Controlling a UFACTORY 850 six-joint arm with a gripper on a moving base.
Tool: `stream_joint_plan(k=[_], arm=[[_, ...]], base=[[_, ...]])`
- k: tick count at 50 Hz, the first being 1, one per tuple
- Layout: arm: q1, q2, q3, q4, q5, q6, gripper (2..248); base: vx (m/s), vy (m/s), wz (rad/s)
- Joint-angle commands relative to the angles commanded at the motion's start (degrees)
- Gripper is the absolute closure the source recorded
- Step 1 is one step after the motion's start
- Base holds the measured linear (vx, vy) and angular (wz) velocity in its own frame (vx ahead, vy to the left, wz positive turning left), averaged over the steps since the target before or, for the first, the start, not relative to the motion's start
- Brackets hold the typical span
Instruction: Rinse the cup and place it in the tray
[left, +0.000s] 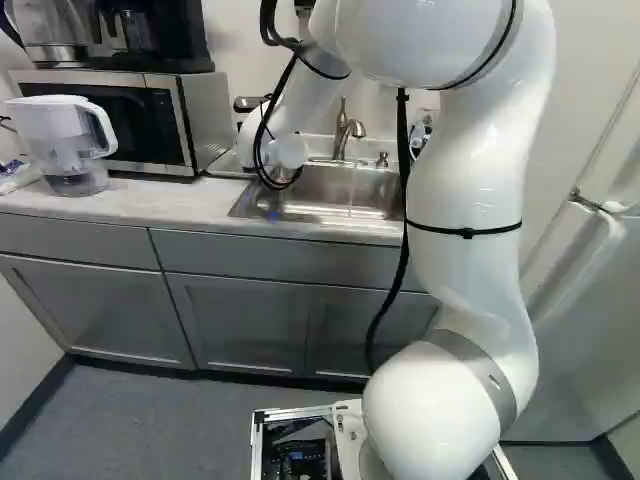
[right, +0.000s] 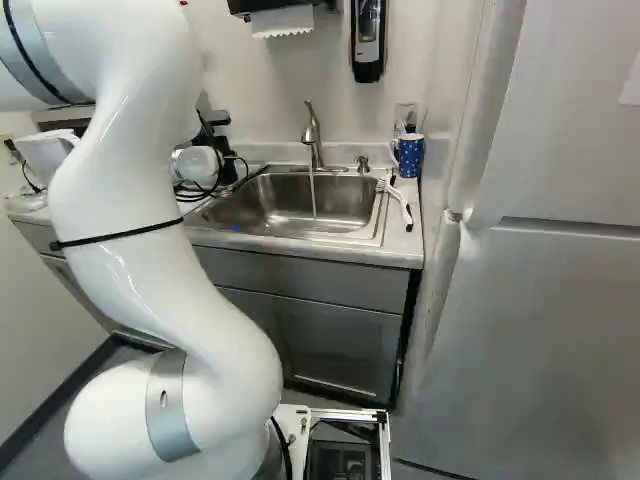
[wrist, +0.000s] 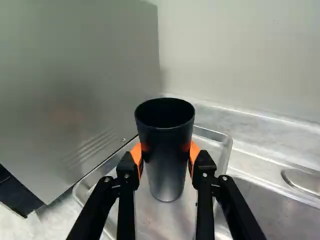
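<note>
Jaws, black, one pair: closed upon the cup from two sides, orange pads (wrist: 137, 154) pressed to its wall. Black cup (wrist: 166, 172), one: upright, mouth up, above or upon the metal tray (wrist: 150, 215) (whether its base touches cannot be told). Tray: between the metal side of the microwave (left: 152, 124) and the sink (right: 300, 205).

Hazards, as judged. Item: release before the base sits flat, the cup then dropping or toppling. Item: pads slipping, should the wall be wet. Item: a finger catching the tray's rim if lowered too far or turned. Item: a knock against the microwave, the space beside it being narrow. Item: rinse water left inside, the mouth being uppermost. Item: tap (right: 313, 140) running into the sink, wasteful if forgotten.

Arm (left: 468, 160), white, one: risen from its base joint, bent over at the top, forearm reaching forward and down across the tabletop (left: 130, 202), wrist low beside the microwave.
</note>
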Motion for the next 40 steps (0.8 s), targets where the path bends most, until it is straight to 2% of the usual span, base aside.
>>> stream_joint_plan(k=[13,14,18,19,23,24,29,30,34,35,40], arm=[[0.0,0.0,0.0,0.0,0.0,0.0,139],[0.0,0.0,0.0,0.0,0.0,0.0,121],[0.0,0.0,0.0,0.0,0.0,0.0,121],[0.0,0.0,0.0,0.0,0.0,0.0,87],[0.0,0.0,0.0,0.0,0.0,0.0,87],[0.0,0.0,0.0,0.0,0.0,0.0,52],[0.0,0.0,0.0,0.0,0.0,0.0,52],[0.0,0.0,0.0,0.0,0.0,0.0,16],[0.0,0.1,0.0,0.0,0.0,0.0,16],[0.0,0.1,0.0,0.0,0.0,0.0,3],[0.0,0.5,-0.1,0.0,0.0,0.0,3]], base=[[0.000,0.000,0.000],[0.000,0.000,0.000],[0.000,0.000,0.000],[0.000,0.000,0.000],[0.000,0.000,0.000],[0.000,0.000,0.000],[0.000,0.000,0.000],[0.000,0.000,0.000],[0.000,0.000,0.000],[0.000,0.000,0.000],[0.000,0.000,0.000]])
